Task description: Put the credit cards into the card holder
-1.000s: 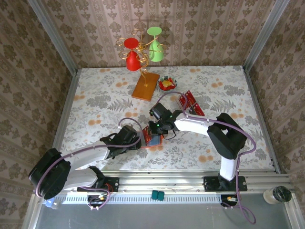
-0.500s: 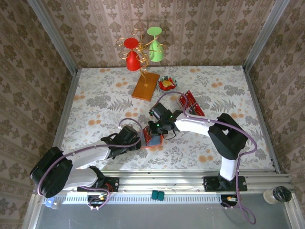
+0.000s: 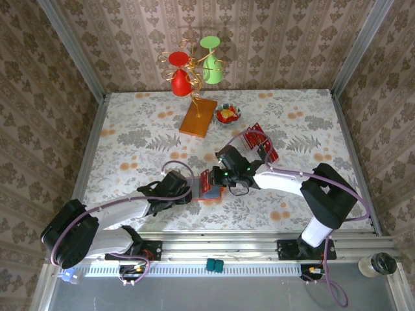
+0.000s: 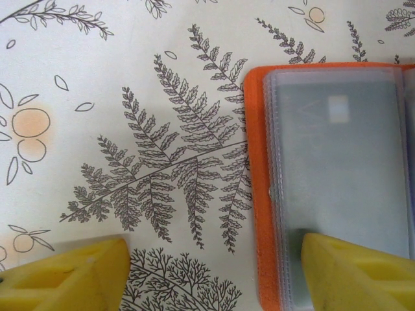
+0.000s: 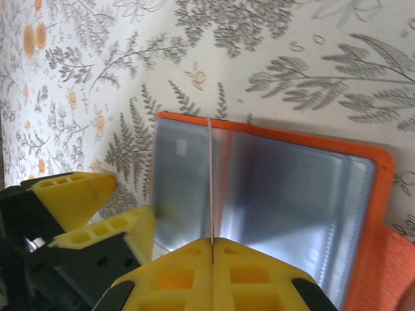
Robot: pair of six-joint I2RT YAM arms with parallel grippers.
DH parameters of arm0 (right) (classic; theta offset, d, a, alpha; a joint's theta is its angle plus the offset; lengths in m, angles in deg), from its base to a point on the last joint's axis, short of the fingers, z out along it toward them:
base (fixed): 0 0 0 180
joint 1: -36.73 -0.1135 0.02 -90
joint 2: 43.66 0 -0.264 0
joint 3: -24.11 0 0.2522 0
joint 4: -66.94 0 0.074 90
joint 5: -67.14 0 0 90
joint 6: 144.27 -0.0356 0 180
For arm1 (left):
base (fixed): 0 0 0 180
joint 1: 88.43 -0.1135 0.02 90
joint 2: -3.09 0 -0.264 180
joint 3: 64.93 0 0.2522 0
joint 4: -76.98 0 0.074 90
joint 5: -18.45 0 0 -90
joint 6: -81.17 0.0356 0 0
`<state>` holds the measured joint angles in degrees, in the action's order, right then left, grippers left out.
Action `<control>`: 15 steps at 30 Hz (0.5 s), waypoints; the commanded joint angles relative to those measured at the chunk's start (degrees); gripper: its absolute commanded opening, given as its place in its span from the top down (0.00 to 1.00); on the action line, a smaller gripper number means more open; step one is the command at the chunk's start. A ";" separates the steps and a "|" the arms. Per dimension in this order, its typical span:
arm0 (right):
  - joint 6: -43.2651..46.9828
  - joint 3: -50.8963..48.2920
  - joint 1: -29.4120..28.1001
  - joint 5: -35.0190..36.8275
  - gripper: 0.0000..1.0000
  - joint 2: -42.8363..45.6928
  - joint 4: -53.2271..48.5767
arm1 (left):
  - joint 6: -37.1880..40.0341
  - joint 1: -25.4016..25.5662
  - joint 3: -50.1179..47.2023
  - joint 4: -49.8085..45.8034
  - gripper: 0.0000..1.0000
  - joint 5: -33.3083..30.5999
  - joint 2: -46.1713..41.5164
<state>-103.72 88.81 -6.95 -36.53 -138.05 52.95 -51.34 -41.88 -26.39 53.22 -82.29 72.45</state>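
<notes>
Open on the table (image 3: pixel 142 139), near centre: orange card holder (image 3: pixel 207 189). Left claw (image 4: pixel 217 265) spread apart, one finger (image 4: pixel 350 272) over its left pocket. Right claw (image 5: pixel 212 243) clamped on a thin sheet (image 5: pixel 211 181) edge-on above it.

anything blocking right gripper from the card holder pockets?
Nothing visible: right gripper, shut on a thin edge-on sheet, is over the open card holder; left gripper, open, has one finger at its outer edge, aside.
</notes>
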 commanded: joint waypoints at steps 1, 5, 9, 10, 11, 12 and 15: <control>-4.26 -3.33 0.52 2.24 1.00 2.19 9.14 | -0.87 0.51 -0.70 -1.42 0.28 0.40 0.55; -6.10 -5.93 0.64 2.15 1.00 1.78 14.87 | -0.77 0.67 -0.52 -1.81 0.28 0.13 0.69; -7.47 -7.55 0.65 2.16 1.00 1.14 19.08 | -0.80 0.89 -0.52 -2.12 0.28 -0.15 0.69; -7.72 -7.90 0.65 2.32 1.00 0.92 19.91 | -0.85 0.92 -0.52 -2.20 0.28 -0.21 0.69; -7.91 -8.11 0.63 2.41 1.00 0.74 20.75 | -0.85 0.94 -0.52 -2.20 0.28 -0.16 0.71; -8.10 -8.39 0.64 2.50 1.00 0.51 21.32 | -0.91 0.96 -0.53 -2.21 0.28 -0.24 0.77; -8.54 -8.83 0.64 2.76 1.00 -0.16 22.56 | -0.89 1.06 -0.35 -2.36 0.28 -0.32 0.92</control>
<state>-110.74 80.79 -6.58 -35.85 -137.66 71.37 -51.34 -41.21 -26.39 53.02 -83.10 72.47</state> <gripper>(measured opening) 0.063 0.717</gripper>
